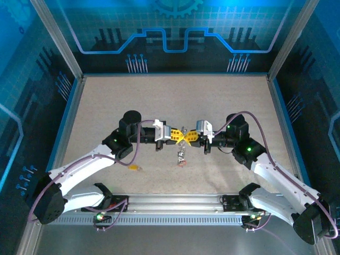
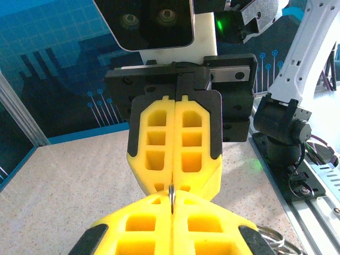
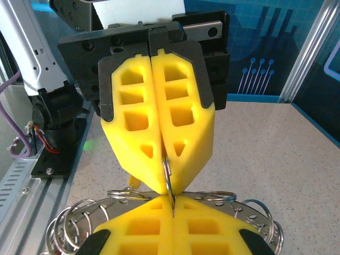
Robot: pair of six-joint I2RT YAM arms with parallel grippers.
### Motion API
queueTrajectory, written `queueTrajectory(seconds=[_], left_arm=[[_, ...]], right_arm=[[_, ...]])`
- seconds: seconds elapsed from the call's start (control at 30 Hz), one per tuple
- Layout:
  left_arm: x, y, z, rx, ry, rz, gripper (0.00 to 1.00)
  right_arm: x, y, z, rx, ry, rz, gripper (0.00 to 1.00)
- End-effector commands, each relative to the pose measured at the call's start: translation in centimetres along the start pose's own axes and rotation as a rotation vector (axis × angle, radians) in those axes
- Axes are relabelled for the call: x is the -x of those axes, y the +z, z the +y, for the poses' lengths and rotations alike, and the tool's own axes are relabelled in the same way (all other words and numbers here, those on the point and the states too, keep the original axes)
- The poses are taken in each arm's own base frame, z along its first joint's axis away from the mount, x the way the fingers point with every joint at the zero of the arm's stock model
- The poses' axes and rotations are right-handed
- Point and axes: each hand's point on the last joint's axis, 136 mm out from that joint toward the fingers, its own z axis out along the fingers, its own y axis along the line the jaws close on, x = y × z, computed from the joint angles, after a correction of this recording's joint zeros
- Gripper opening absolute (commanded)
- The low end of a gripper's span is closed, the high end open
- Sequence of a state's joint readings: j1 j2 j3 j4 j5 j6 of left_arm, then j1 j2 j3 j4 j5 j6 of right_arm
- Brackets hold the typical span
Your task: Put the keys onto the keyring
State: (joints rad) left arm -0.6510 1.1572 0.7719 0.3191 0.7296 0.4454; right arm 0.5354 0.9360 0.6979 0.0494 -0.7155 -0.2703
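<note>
Above the middle of the table my left gripper (image 1: 179,137) and right gripper (image 1: 187,137) meet tip to tip. Both pairs of yellow fingers are shut on one thin metal loop (image 2: 171,197) of the keyring (image 1: 181,155), whose silvery bulk hangs just below them. In the right wrist view the keyring (image 3: 255,213) spreads under my right gripper (image 3: 172,202) as a flat ring fringed with several small loops, and the left gripper (image 3: 166,183) pinches the same loop from the far side. A yellow-headed key (image 1: 134,168) lies on the table, near the left arm.
The speckled beige tabletop (image 1: 175,101) is boxed in by blue printed walls and aluminium posts (image 1: 56,37). A metal rail (image 1: 175,204) with both arm bases runs along the near edge. The right arm's base (image 2: 281,133) stands well away from the grippers.
</note>
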Motion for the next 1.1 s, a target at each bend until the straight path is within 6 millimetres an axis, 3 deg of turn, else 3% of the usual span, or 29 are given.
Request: queueTrajectory(seconds=[0.0,0.1,0.23,0.37,0.63,0.83,0.93,1.07], left_arm=[[1.0,-0.2,0.0,0.003,0.006,-0.022,0.0],[2.7,0.1,0.4,0.003,-0.023,-0.121,0.0],[4.9,0.2,1.0,-0.003,-0.056,-0.247,0.0],[6.0,0.2,1.5,0.003,-0.065,-0.315,0.0],[5.3,0.8,1.1,-0.04,-0.105,-0.304,0.0],[4.4,1.2,0.9,-0.052,-0.111,-0.271,0.0],[3.9,1.2,0.7,-0.055,-0.111,-0.247,0.0],[3.4,0.9,0.6,-0.03,-0.086,-0.211,0.17]], right_arm=[[3.7,-1.0,-0.6,-0.016,-0.064,-0.095,0.0],[4.6,-1.4,-0.3,0.037,-0.043,-0.161,0.17],[5.6,-1.4,-0.1,0.047,-0.067,-0.199,0.17],[5.5,-1.0,-0.3,0.049,-0.059,-0.194,0.16],[6.1,-1.0,-0.5,0.044,-0.074,-0.211,0.14],[6.3,-1.1,-0.4,0.044,-0.093,-0.208,0.0],[6.4,-1.1,-0.6,0.031,-0.097,-0.193,0.0],[5.3,-1.1,-1.1,-0.01,-0.068,-0.138,0.0]])
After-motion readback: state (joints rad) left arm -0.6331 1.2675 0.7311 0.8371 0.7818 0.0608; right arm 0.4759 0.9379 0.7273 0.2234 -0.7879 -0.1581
